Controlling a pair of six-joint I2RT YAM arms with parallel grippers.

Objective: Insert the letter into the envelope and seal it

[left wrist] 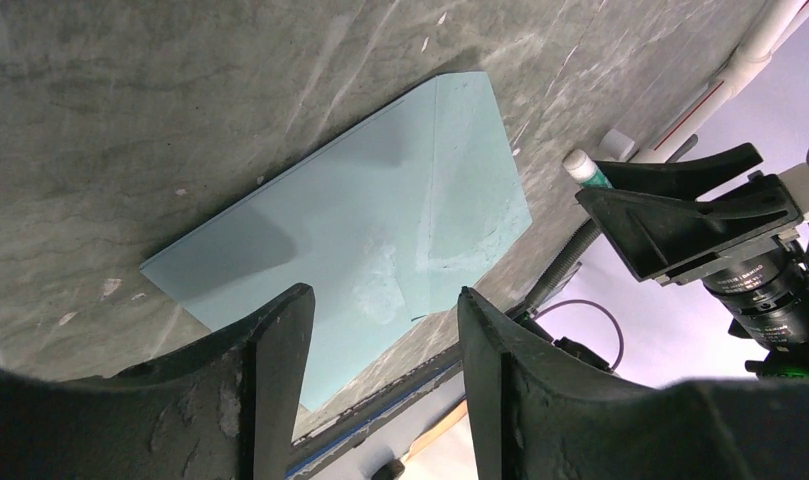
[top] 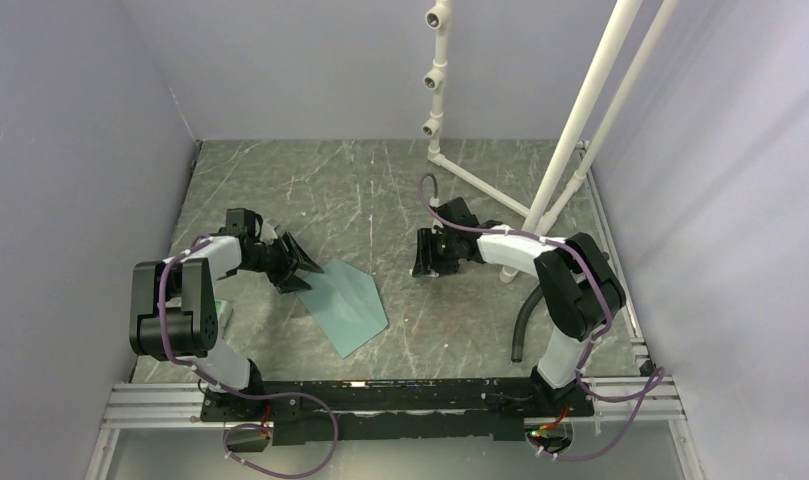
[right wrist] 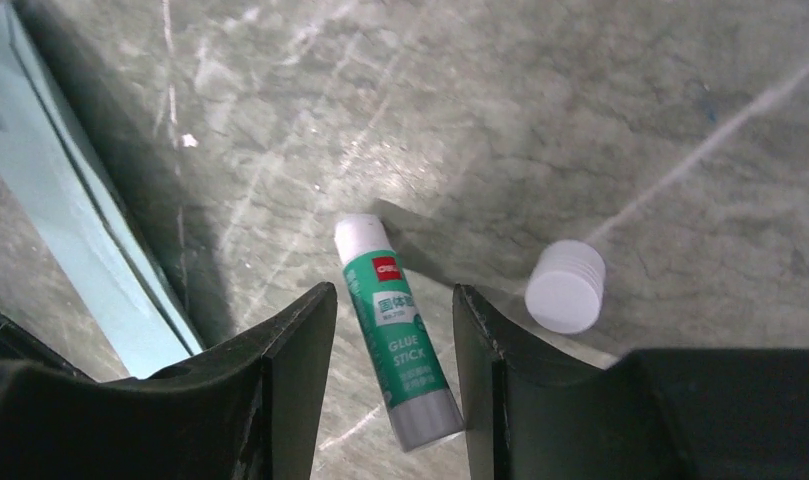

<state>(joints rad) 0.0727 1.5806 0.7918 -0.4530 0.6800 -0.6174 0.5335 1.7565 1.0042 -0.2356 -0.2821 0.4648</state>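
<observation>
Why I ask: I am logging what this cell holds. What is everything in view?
envelope: one, teal, flat on the table between the arms
glue stick: one, green and white, uncapped, lying on the table between the right fingers
cap: one, white, on the table beside the glue stick
pale item: one, light green, beside the left arm, too hidden to name
pipes: several, white, far right of the table
hose: one, black, by the right arm
table: one, grey-green marbled
left gripper: one, black, open, over the envelope
right gripper: one, black, open, over the glue stick
</observation>
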